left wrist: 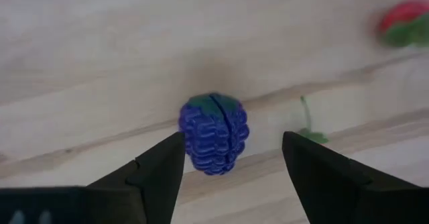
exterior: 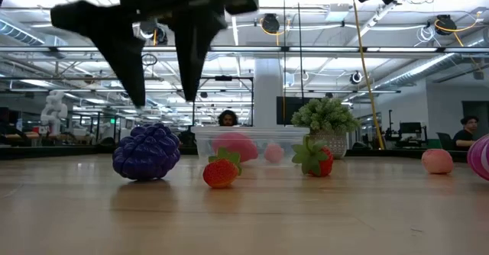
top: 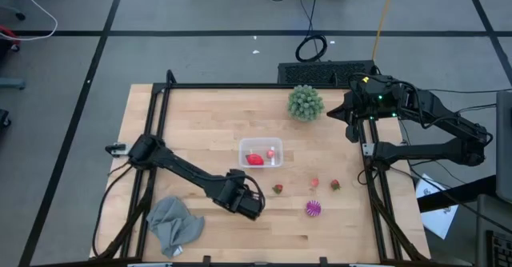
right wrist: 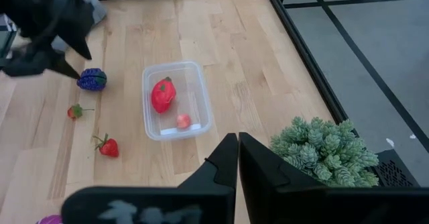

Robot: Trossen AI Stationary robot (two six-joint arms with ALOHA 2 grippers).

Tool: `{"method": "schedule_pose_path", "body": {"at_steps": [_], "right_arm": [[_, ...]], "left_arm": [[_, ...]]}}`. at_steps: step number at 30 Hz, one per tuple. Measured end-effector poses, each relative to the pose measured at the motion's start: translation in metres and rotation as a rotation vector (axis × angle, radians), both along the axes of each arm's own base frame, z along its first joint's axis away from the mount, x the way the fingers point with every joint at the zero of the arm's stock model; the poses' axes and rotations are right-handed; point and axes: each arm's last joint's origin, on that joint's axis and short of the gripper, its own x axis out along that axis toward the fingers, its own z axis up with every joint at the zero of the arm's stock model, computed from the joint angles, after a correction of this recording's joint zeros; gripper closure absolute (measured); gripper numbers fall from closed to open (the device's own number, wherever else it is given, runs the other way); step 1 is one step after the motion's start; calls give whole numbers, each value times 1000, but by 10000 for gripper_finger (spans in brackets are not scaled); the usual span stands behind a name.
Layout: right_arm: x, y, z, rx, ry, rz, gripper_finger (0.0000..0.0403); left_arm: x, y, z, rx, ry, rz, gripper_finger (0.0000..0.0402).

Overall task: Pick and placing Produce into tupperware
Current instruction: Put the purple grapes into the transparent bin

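1. right now your left gripper (left wrist: 228, 167) hangs over the front-middle of the table (top: 200, 107), its two dark fingers (exterior: 126, 53) spread apart and grasping nothing.
2. directly under it you have the dark purple berry (left wrist: 214, 133), lying on the wood between the two fingertips. the low view shows the fingers above the berry, not touching it.
3. your tupperware (top: 262, 153) sits near the middle of the table, between the left gripper and the green spiky ball (top: 306, 102) at the back edge.
4. inside the tupperware you already have a red piece (right wrist: 163, 94) and a small pink piece (right wrist: 182, 121).
5. loose on the table toward the front you can see a small strawberry (top: 278, 189) just beside the left gripper, a pink piece (top: 314, 184), another strawberry (top: 334, 185) and a striped magenta piece (top: 313, 209) nearest the front edge.
6. your grey cloth (top: 174, 224) lies crumpled at the front left corner.
7. your right gripper (right wrist: 238, 150) waits at the back right corner, beside the spiky ball, its fingers pressed together with nothing between them.
8. beyond the table, in the low view, a person (exterior: 227, 118) shows behind the tupperware.
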Motion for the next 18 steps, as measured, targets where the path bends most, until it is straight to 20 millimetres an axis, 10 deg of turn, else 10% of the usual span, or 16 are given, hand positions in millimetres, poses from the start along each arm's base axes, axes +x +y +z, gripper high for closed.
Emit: {"method": "schedule_pose_path", "body": {"at_steps": [18], "right_arm": [[0,0,0,15,-3,-11,399]], "left_arm": [[13,5,-44,-31,135,-29,153]]}}
